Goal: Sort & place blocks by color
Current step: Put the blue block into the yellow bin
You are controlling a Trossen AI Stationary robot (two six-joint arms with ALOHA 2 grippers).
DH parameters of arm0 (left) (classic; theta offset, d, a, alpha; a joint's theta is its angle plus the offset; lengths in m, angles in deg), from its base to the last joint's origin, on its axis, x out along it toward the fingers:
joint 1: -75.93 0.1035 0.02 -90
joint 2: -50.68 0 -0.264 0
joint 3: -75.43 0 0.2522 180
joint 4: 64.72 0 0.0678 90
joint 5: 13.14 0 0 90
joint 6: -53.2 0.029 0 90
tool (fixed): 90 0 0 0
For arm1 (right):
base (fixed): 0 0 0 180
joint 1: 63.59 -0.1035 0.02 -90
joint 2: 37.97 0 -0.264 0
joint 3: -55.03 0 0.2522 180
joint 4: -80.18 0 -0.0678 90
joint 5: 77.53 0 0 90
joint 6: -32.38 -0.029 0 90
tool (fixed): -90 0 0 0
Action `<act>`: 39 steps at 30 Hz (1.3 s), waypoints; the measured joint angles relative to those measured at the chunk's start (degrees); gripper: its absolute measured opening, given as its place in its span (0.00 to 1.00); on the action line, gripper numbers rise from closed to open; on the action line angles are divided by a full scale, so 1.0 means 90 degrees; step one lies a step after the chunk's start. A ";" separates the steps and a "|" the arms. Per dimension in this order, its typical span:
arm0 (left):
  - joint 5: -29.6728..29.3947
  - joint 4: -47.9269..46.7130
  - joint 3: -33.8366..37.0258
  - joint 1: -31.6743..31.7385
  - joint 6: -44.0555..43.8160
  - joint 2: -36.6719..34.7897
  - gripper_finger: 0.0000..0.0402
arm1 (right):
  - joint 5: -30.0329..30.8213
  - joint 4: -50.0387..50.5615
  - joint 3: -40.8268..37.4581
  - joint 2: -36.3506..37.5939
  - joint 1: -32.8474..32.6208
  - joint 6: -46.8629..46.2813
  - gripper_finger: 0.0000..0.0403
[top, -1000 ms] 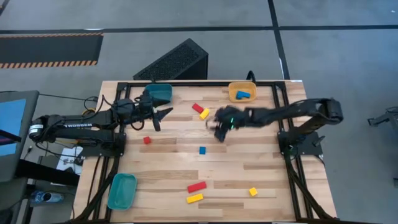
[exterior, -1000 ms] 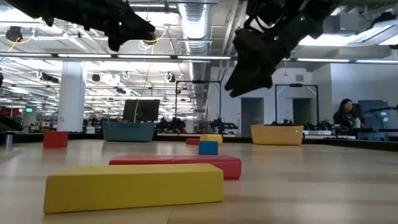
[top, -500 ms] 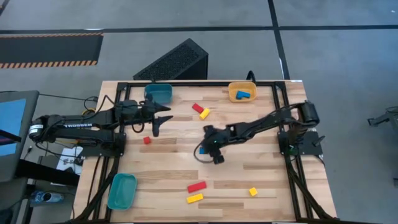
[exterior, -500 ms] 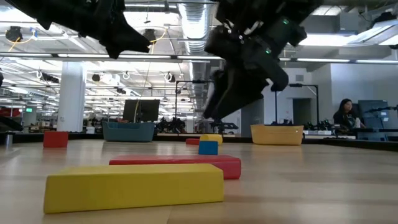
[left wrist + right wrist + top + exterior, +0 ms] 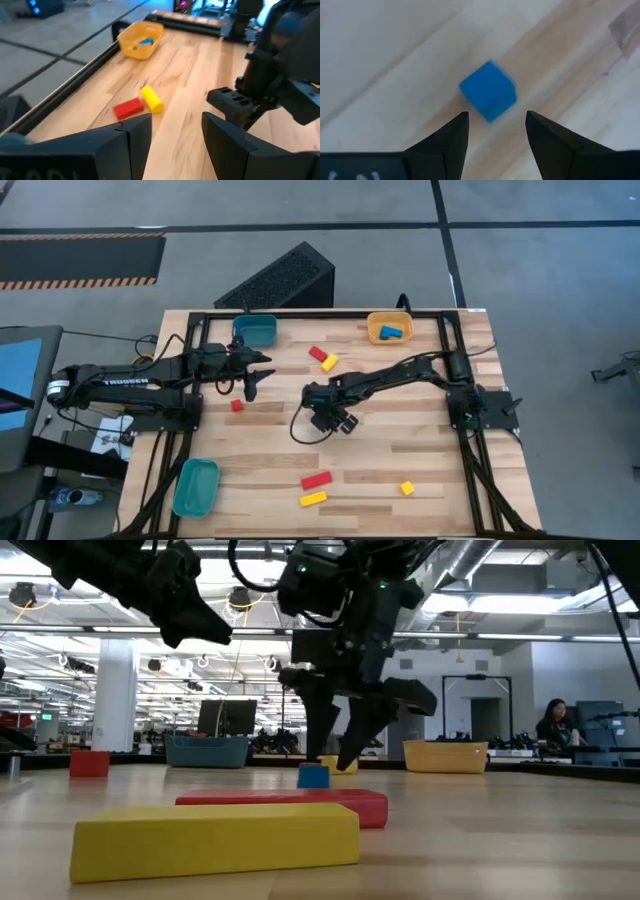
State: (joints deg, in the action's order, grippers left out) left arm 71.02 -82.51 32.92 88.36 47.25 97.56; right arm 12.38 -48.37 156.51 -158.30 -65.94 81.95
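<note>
A small blue cube lies flat on the wooden table near its middle, and also shows in the low view. My right gripper hangs open just above it, pointing down, one finger on each side; from above it covers the cube. My left gripper hovers open near the far teal bin, holding nothing. Other blocks lie loose: a red cube, a red and a yellow block, a red bar, a yellow bar and a yellow cube. My right gripper comes at the blue cube from above with open fingers; whether a finger touches it, I cannot tell. The cube rests on the table.
A yellow bin at the far right edge holds a blue block. A second teal bin sits at the near left corner. A black frame runs along the table's edges. People and furniture show in the room beyond.
My right gripper has swung from near the yellow bin toward the table's middle, leftward and nearer, and has dropped over the blue cube, staying open. The blue cube has slid a little toward the table's left.
</note>
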 joint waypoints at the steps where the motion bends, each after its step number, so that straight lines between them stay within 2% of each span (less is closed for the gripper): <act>1: -0.0052 -0.0040 0.0000 0.0000 -0.0062 0.0000 0.40 | 0.0003 0.0123 0.0084 -0.0064 0.0000 0.0159 0.54; 4: -0.0187 -0.0117 0.0000 0.0002 -0.0109 0.0000 0.40 | -0.0001 0.0299 0.0167 -0.0282 -0.0021 0.0473 0.54; 11: -0.0938 -0.0185 0.0000 0.0002 -0.0033 0.0000 0.40 | -0.0023 0.0034 0.0171 -0.0386 -0.0065 0.0505 0.49; 18: -0.0805 -0.0279 0.0000 -0.0041 -0.0242 0.0000 0.40 | -0.0319 -0.0307 0.0156 -0.0361 -0.0058 0.0575 0.46; 23: -0.0740 -0.0494 0.0000 -0.0096 -0.0343 0.0000 0.40 | -0.0943 -0.0630 0.0162 -0.0417 -0.0094 0.1010 0.43; 28: -0.0575 -0.0874 0.0000 -0.0095 -0.0368 0.0000 0.40 | -0.1074 -0.1039 0.0165 -0.0434 -0.0117 0.1022 0.40; 33: -0.0551 -0.1170 0.0000 -0.0096 -0.0365 0.0000 0.40 | -0.1409 -0.0830 0.0164 -0.0395 -0.0003 -0.0071 0.39; 39: 0.0040 -0.1235 0.0000 -0.0095 -0.0556 0.0000 0.40 | -0.1617 -0.0777 0.0206 -0.0388 0.0113 -0.2992 0.42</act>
State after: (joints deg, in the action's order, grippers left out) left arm 71.38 -93.63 32.92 87.51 42.25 97.56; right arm -2.17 -55.37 158.36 -161.80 -64.91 55.03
